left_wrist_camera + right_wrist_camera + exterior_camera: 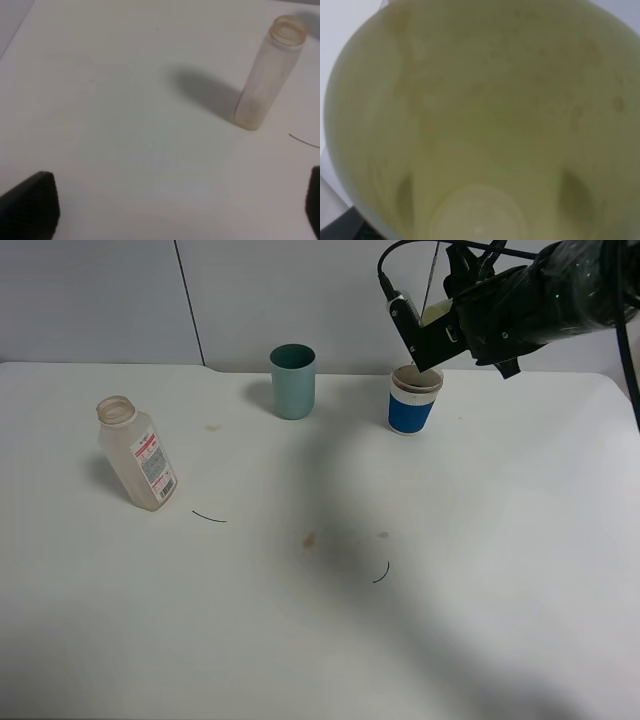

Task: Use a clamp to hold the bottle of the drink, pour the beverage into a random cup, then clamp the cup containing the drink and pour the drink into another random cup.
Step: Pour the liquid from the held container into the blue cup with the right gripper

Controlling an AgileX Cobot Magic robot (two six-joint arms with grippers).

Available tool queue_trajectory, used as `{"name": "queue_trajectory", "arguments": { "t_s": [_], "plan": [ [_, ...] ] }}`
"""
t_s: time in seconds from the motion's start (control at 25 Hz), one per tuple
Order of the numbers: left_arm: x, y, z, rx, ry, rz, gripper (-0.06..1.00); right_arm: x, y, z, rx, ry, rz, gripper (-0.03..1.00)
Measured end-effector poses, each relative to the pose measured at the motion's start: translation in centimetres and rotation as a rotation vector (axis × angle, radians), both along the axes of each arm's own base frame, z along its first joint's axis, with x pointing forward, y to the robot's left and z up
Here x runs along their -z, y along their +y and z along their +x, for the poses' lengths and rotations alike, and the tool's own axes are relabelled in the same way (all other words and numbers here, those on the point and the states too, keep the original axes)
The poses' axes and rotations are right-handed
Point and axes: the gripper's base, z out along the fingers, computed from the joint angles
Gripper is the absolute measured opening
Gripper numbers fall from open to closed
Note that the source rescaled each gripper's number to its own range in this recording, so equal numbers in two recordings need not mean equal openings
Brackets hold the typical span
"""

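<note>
Right gripper (425, 325) is clamped on the pale green cup (485, 115), held tipped over the blue-and-white cup (412, 400). The green rim only just peeks out from the black arm in the high view, directly above the blue cup's mouth, so this reads as the 2nd pour, likely at or near its end. The wrist view looks straight into the green cup: the walls carry brownish residue and spots, there's no pooled liquid, and 2 dark patches through the wall look like the fingers pressing from outside. The blue cup's mouth looks brownish, so the beverage (415, 377) is probably in there, though I can't tell the level. The bottle (138, 453) stands uncapped and seemingly empty at the far left of the table (320, 640), well apart from the action, parked out of the way. The teal cup (293, 381) sits unused just beside the blue one. Left gripper (175, 210) hovers with its jaws wide apart, holding nothing, bottle ahead of it.
</note>
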Motion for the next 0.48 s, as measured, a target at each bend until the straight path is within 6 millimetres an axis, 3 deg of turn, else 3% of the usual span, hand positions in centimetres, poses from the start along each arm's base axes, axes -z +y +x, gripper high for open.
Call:
{"name": "queue_trajectory", "arguments": {
  "t_s": [0.12, 0.24, 0.48],
  "plan": [
    [0.0, 0.0, 0.0, 0.0, 0.0, 0.0, 1.0, -0.05, 0.13, -0.07, 0.015, -0.012, 0.021, 0.01],
    [0.0, 0.0, 0.0, 0.0, 0.0, 0.0, 1.0, -0.06, 0.12, -0.08, 0.077, -0.055, 0.159, 0.01],
    [0.0, 0.0, 0.0, 0.0, 0.0, 0.0, 1.0, -0.15, 0.55, -0.61, 0.353, -0.239, 0.672, 0.01]
  ]
}}
